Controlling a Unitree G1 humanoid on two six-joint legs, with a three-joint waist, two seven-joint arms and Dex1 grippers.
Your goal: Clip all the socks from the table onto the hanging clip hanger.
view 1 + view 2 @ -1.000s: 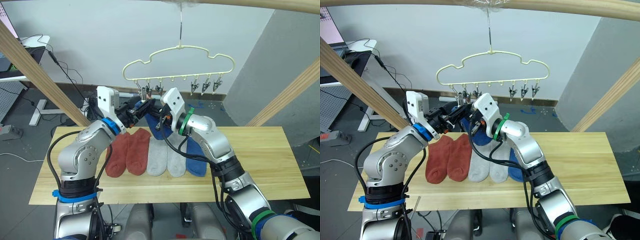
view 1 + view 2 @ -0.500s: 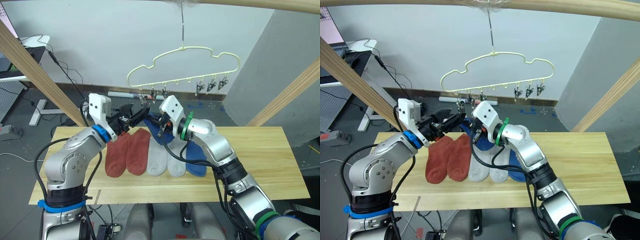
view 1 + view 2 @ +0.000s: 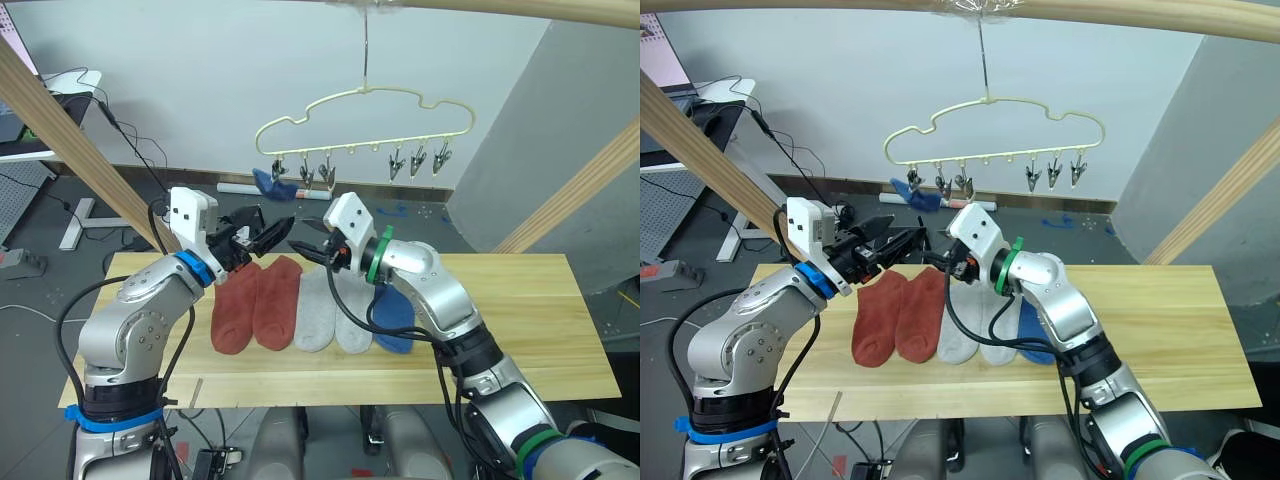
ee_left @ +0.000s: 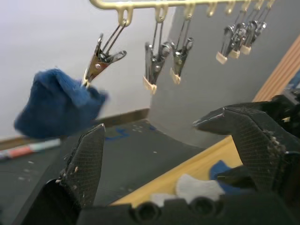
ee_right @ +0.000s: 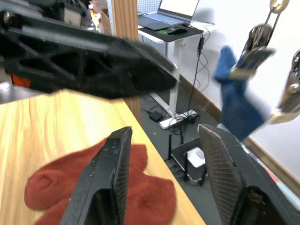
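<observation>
Both grippers, left (image 3: 268,236) and right (image 3: 309,247), are hovering open and empty. Below them five soft, limp knit ankle socks (image 3: 308,310) are lying on the light plank table (image 3: 520,320); pinching a cuff looks best. Above, one blue sock (image 3: 271,182) is hanging clipped on the cream wire clip hanger (image 3: 365,110).

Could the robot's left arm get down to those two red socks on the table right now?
Probably yes. The left gripper is open and empty, hanging just above the rust-red socks, which lie flat on the table with nothing over them.
</observation>
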